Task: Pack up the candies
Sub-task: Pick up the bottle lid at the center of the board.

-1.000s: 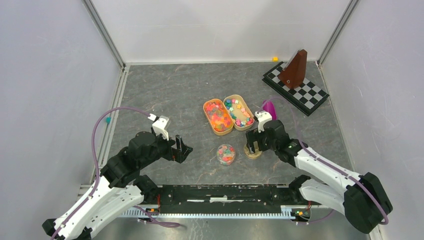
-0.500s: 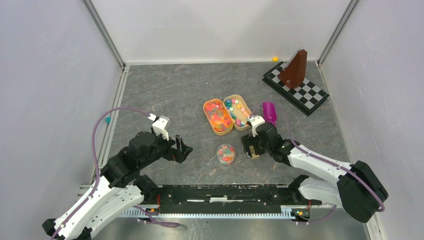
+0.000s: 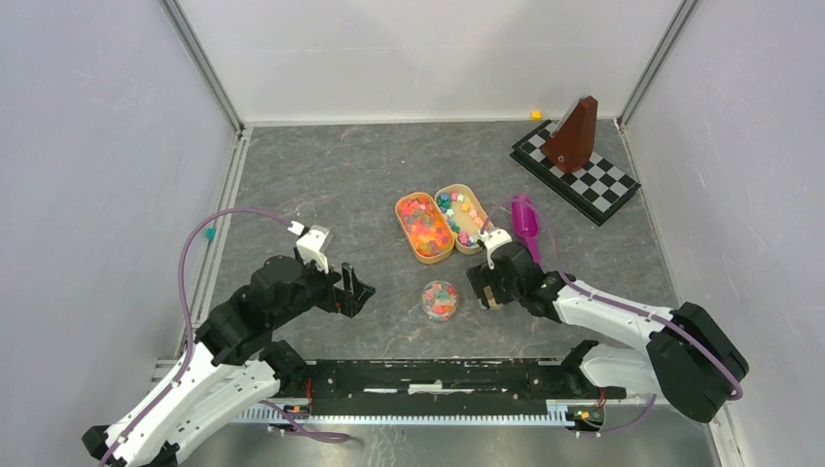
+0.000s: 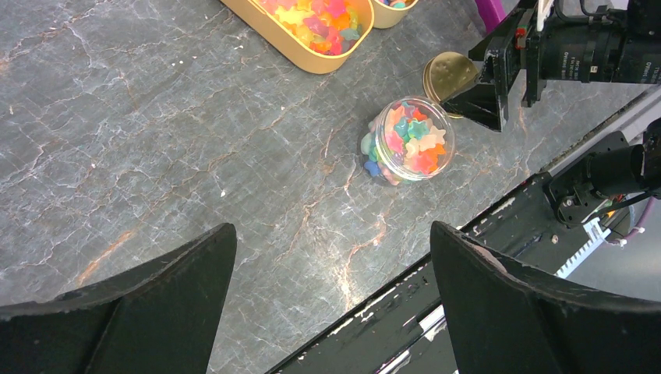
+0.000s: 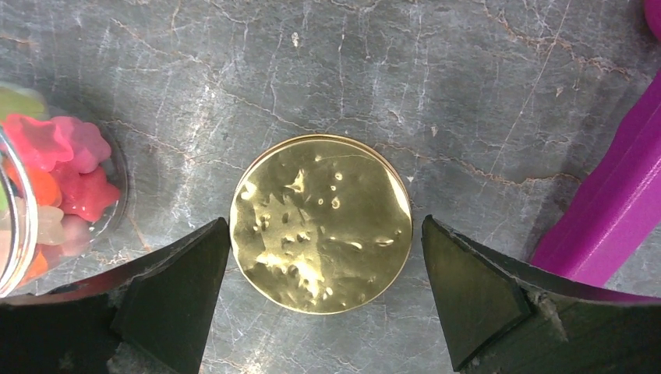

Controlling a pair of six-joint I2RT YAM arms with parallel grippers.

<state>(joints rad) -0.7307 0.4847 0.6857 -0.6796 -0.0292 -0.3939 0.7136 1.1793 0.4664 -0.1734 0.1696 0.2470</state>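
Straddling the gold lid [image 5: 322,224] at frame centre, my right tool [image 5: 323,234] gaped wide; candies [image 5: 66,167] already filled the open jar [image 5: 23,226] at left, so I judged only capping remained. My left tool [image 4: 331,234] stood wide, empty.

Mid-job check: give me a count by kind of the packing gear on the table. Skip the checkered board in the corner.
Oval trays: 2
Clear jar of candies: 1
Gold lid: 1
Purple scoop: 1
Total: 5
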